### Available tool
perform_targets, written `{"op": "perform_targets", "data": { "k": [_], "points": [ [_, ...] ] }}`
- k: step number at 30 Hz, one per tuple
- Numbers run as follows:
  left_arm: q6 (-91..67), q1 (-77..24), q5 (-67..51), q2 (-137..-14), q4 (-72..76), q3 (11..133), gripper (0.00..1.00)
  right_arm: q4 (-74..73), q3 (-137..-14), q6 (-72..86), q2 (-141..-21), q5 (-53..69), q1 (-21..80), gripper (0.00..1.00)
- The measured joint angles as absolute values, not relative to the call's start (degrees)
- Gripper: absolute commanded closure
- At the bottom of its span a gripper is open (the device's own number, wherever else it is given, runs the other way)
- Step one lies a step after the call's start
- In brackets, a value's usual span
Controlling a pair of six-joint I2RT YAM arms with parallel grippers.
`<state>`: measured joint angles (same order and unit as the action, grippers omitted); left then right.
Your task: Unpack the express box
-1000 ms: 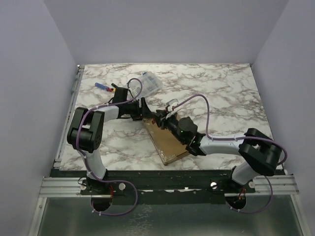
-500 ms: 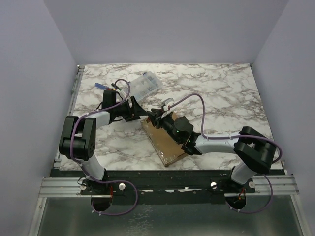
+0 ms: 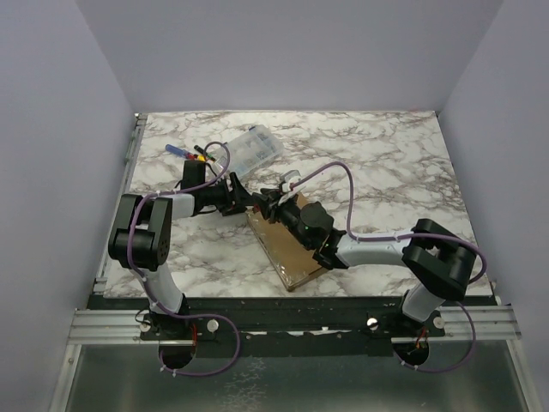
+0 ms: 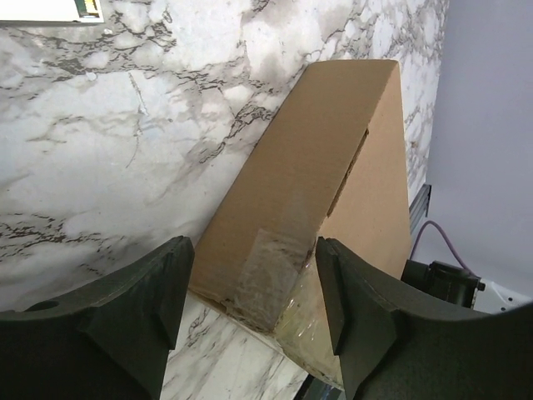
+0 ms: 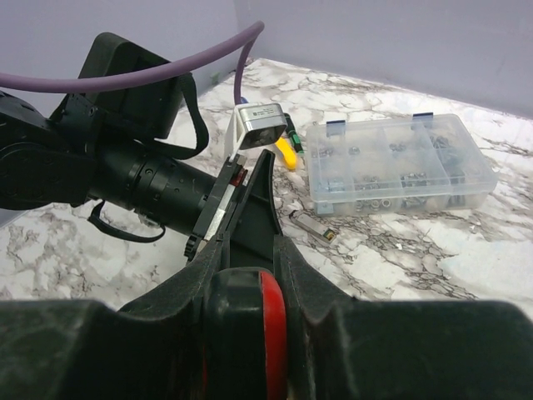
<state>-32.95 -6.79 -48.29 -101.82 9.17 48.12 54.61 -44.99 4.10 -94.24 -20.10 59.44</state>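
Flat brown cardboard express box [image 3: 287, 247] lies near our desk's [image 3: 386, 163] front edge; left hand [image 4: 254, 304] straddles its corner, fingers apart; right hand [image 5: 250, 312] grips something red.

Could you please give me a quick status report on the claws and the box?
Left claw open, straddling the flat brown cardboard box corner. Right claw shut on something red. Lid still closed.

Light was even and soft, apparently from overhead, with only faint shadows under the arms on the marble table [image 3: 386, 154]. No harsh glare showed, just a dull sheen on tape at the express box [image 4: 333, 183] corner between the left fingers [image 4: 141, 308]. Those near fingers were blurred and dark. The right wrist view's foreground was out of focus; the clear case [image 5: 400, 162] beyond stayed sharp.
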Motion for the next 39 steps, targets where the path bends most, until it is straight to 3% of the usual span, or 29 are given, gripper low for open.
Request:
{"op": "perform_targets", "data": {
  "k": [7,11,19,39],
  "points": [
    [-32.7,-7.3,-48.6,-101.8,9.2,48.2,0.30,54.8,-45.8,4.5,-95.3,-20.1,59.4,0.99],
    [-32.5,-7.3,-48.6,-102.0,9.1,48.3,0.39,54.8,-46.2,4.5,-95.9,-20.1,59.5,0.99],
    [-31.7,-7.3,-48.7,-103.0,7.4,50.1,0.46,57.1,-47.3,3.4,-99.0,-22.2,60.3,0.99],
    [-31.5,-7.4,-49.1,-103.3,6.9,50.7,0.49,60.7,-48.9,2.0,-102.1,-25.4,61.6,0.99]
  ]
}}
